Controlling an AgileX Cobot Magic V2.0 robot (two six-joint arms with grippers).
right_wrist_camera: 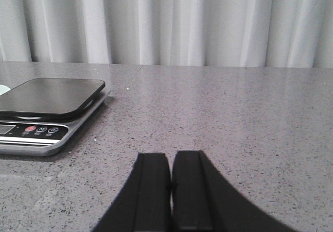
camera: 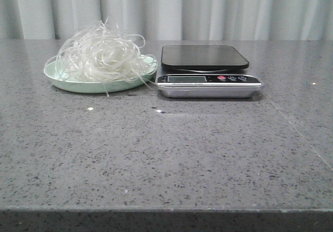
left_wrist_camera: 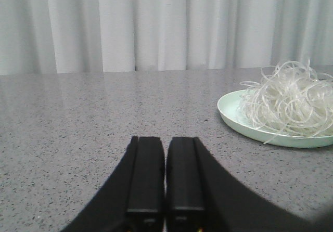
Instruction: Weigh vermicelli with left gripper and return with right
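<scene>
The vermicelli (camera: pixel 102 53) sits heaped on a pale green plate (camera: pixel 62 78) at the far left of the counter (camera: pixel 166 154), just left of a scale (camera: pixel 208 76); left gripper (left_wrist_camera: pixel 165 159) and right gripper (right_wrist_camera: pixel 170 177) jaws are closed, empty

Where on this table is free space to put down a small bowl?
The wide bare stretch of table in front of the plate and the scale is free, as is the area right of the scale. Plate and scale stand nearly touching, so between them is crowded.
</scene>
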